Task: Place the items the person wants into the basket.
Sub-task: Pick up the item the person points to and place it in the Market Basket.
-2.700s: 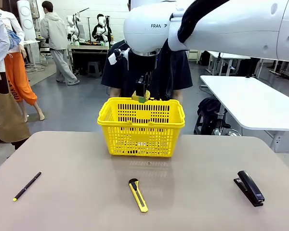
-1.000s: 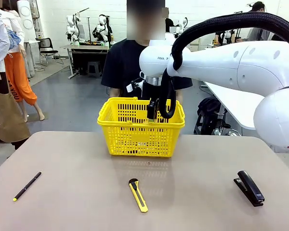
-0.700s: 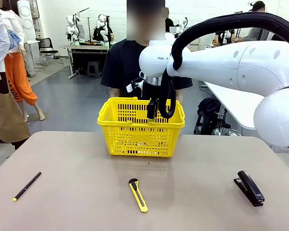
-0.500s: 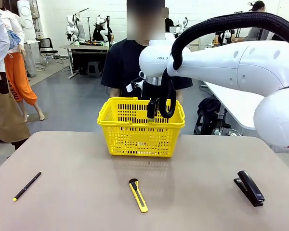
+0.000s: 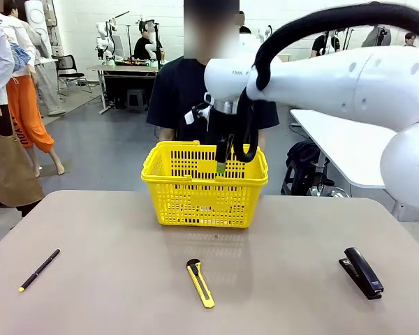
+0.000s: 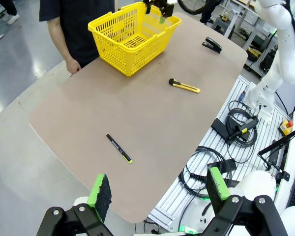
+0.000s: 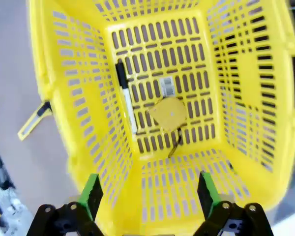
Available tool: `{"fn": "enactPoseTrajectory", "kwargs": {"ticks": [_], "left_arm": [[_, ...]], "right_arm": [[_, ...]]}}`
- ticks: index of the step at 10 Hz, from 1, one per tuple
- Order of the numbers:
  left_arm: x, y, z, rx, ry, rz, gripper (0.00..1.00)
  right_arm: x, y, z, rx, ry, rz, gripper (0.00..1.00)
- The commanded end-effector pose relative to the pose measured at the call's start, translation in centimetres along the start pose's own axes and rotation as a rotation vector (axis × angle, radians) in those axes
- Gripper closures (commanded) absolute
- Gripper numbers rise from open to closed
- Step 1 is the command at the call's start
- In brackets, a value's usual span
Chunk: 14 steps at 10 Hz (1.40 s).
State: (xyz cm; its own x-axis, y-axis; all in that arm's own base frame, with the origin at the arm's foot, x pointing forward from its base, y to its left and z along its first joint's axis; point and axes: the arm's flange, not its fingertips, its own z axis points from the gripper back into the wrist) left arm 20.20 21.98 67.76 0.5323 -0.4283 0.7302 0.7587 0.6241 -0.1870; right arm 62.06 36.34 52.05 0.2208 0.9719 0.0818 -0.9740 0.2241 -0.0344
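Observation:
The yellow basket stands at the far side of the table in front of the person. My right gripper hangs open and empty just above its rim, over the right half. The right wrist view looks down past that gripper into the basket, where a black marker and a yellow tape measure lie on the floor. A yellow-and-black utility knife lies on the table near the front. My left gripper is open and empty, high above the table's left end.
A thin black pen lies at the front left and a black stapler at the front right. The person's hand rests by the table's far edge. Cables lie beside the table.
The yellow tape measure held above the basket earlier now lies inside it. My right gripper has let go and moved down slightly. The knife, pen and stapler have not moved.

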Motion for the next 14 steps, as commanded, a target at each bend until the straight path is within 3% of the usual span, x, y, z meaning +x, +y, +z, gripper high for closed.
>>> {"fn": "enactPoseTrajectory", "kwargs": {"ticks": [1,3,7,13,14], "left_arm": [[-0.2,-0.1,0.1,-0.004,-0.009,-0.024,0.00],[-0.2,-0.1,0.1,-0.004,-0.009,-0.024,0.00],[-0.2,-0.1,0.1,-0.004,-0.009,-0.024,0.00],[-0.2,-0.1,0.1,-0.004,-0.009,-0.024,0.00],[-0.2,-0.1,0.1,-0.004,-0.009,-0.024,0.00]], "right_arm": [[-8.6,7.6,5.5,-0.076,-0.046,-0.065,0.00],[-17.2,13.0,10.0,-0.155,-0.113,-0.162,0.00],[-28.4,17.1,9.4,-0.193,-0.210,-0.234,0.00],[-30.6,16.5,5.8,-0.155,-0.224,-0.337,0.00],[-31.0,17.8,6.6,-0.165,-0.219,-0.276,0.00]]}}
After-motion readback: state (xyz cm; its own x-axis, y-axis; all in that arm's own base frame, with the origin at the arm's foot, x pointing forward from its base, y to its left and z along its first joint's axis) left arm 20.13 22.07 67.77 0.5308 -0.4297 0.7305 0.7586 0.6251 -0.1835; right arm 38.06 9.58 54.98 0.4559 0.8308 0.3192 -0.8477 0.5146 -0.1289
